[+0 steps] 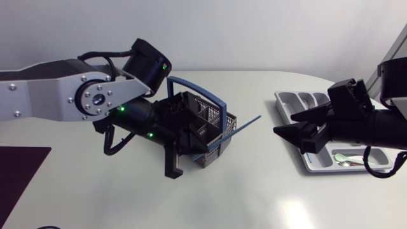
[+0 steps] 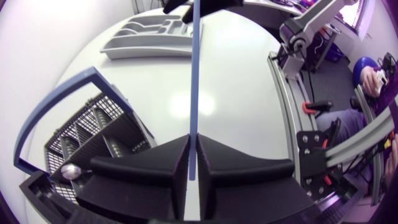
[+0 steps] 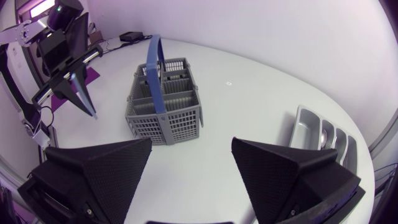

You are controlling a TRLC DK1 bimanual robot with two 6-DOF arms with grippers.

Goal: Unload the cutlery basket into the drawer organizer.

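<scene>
The grey mesh cutlery basket [image 1: 206, 124] with its blue hoop handle stands at the table's middle. My left gripper [image 1: 194, 151] sits at the basket's front side, shut on a thin blue utensil [image 1: 238, 130] that points right toward the organizer. The left wrist view shows the fingers [image 2: 155, 171] pressed on the blue utensil [image 2: 194, 87], with the basket [image 2: 93, 134] beside them. The grey drawer organizer [image 1: 286, 102] lies at the right. My right gripper [image 1: 286, 135] hovers open in front of it, empty; in its own view the right gripper [image 3: 191, 146] faces the basket [image 3: 165, 109].
A spoon [image 1: 343, 159] lies in the organizer's near compartment. A rounded silver piece [image 2: 68, 169] shows in the basket. A dark purple mat [image 1: 19, 168] covers the front left corner. Bare white table lies between the basket and the organizer [image 3: 323, 134].
</scene>
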